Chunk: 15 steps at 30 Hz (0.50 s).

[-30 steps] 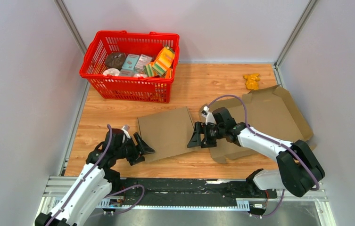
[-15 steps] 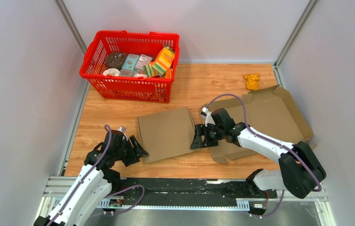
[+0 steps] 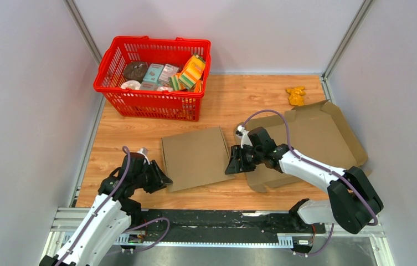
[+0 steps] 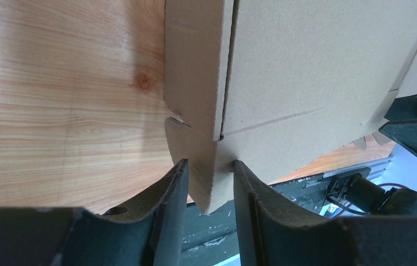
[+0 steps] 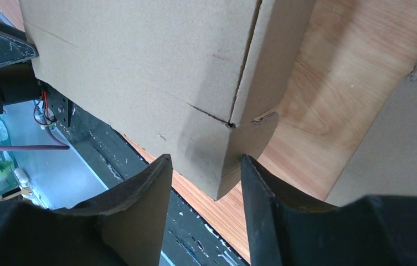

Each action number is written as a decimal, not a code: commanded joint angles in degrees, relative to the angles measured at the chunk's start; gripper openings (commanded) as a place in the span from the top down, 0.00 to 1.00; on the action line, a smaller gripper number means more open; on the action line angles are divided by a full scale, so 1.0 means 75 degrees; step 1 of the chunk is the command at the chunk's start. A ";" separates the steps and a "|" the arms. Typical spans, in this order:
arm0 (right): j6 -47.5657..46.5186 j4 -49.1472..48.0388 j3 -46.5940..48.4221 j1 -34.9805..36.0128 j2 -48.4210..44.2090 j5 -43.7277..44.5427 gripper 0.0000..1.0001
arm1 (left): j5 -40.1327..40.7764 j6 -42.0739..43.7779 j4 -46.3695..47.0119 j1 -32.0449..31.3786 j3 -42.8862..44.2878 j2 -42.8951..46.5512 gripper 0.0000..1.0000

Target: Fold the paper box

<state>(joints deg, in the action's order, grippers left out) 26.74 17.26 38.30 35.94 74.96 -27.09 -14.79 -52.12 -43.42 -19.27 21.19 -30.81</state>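
At the far left of the wooden worktop (image 3: 122,133) stood a red plastic shopping basket (image 3: 150,103) holding packets and tins, well apart from the work. Nearer the arms, the left gripper (image 3: 159,178) sat low at the near-left corner of the flat brown cardboard box blank (image 3: 195,156), which lay in the middle of the worktop. In the left wrist view its dark fingers (image 4: 167,194) were partly spread and straddled the pointed corner flap, not clearly clamped on it. Across the blank, the right gripper (image 3: 233,165) stood at the near-right corner in the same way, its fingers (image 5: 139,205) set apart on either side of that corner flap, with a sliver of gap showing on one side. Just beside it to the right lay a larger open brown cardboard tray with raised side flaps (image 3: 317,133), and beyond that, at the far edge, a small yellow toy figure (image 3: 295,95).

The step in hand looked like taking hold of both near corners to lift or fold the front wall. The likely trouble was that the blank would slide away on the smooth wood if one side closed or pushed first. A thin flap could also buckle or slip out of a shallow pinch, and the right arm could drag the neighbouring tray along
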 commanded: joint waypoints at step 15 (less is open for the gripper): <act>0.0208 -0.0286 0.0143 0.0118 -0.0010 -0.0198 0.51 | -0.0291 0.0117 0.0200 -0.0044 0.0128 0.0053 0.62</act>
<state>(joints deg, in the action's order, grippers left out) 28.62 17.21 38.30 36.32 74.96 -29.43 -16.23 -52.16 -43.42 -19.33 21.19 -30.39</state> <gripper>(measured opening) 0.493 0.395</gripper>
